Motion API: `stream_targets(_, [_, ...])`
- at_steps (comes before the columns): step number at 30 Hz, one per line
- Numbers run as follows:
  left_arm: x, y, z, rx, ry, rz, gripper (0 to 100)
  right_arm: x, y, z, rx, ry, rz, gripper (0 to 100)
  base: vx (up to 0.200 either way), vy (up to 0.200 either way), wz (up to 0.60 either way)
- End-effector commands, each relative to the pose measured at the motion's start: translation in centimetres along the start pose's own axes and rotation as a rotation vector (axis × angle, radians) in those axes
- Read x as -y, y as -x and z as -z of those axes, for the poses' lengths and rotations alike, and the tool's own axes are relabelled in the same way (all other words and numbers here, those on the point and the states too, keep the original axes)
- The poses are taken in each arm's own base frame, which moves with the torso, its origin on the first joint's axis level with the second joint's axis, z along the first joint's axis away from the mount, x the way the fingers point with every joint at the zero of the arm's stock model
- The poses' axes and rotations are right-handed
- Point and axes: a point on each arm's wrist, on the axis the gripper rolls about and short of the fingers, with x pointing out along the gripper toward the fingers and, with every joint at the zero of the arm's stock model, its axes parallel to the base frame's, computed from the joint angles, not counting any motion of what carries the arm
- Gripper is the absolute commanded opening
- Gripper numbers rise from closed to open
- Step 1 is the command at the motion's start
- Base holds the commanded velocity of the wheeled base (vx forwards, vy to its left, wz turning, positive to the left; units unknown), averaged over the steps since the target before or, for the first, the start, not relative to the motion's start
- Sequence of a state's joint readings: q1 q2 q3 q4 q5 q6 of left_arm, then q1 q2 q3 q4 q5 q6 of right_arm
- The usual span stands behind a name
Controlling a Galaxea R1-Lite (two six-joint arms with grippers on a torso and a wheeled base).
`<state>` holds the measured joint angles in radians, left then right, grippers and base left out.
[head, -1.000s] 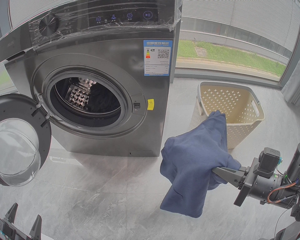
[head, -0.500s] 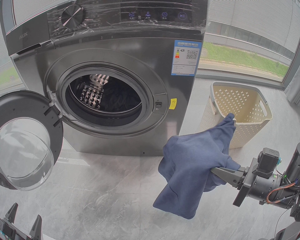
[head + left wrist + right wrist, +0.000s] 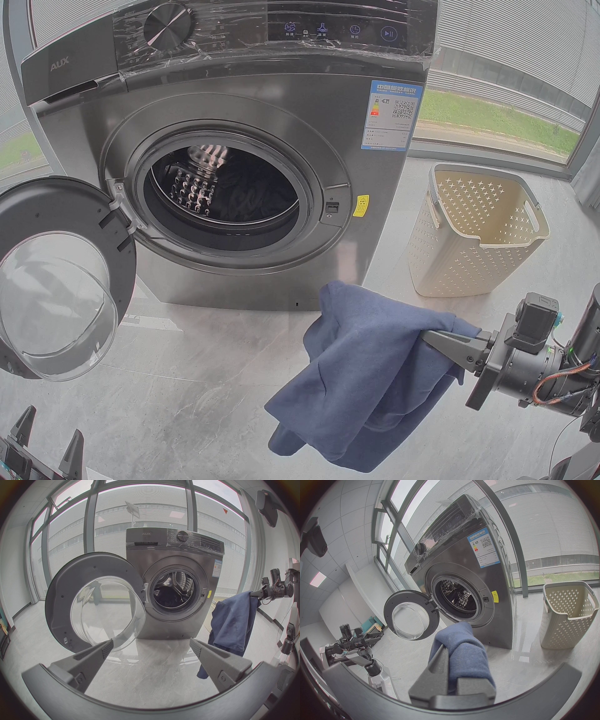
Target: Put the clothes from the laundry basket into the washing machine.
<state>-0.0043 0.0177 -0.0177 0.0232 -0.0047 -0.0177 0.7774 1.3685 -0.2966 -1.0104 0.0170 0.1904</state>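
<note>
Windows [image 3: 68, 536] behind: left wrist view shows garment [image 3: 232, 620] pinched in right claw [image 3: 253, 594] (left claw [image 3: 150, 642] wide)

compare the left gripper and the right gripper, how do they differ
The left gripper is open and empty; the right gripper is shut on the blue garment, which hangs from it. The left gripper sits before the open door; the right gripper is nearer the laundry basket. Both have dark wedge-shaped fingers and face the washing machine.
</note>
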Motion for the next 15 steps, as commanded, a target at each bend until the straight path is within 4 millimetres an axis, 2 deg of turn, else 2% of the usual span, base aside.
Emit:
stream_targets(1, [-0.01,0.04,0.27,0.006,0.001,0.000,100,0.07,-0.07,-0.10,0.004,0.000,0.004,0,0.000,0.000,0.00])
stream_targets(4, [-0.01,0.04,0.27,0.006,0.001,0.000,100,0.10,-0.11,-0.12,0.005,0.000,0.007,0,0.000,0.000,0.00])
stream_targets(15, [-0.01,0.04,0.27,0.006,0.001,0.000,100,0.19,-0.42,-0.01,0.001,-0.002,0.014,0,0.000,0.200,0.00])
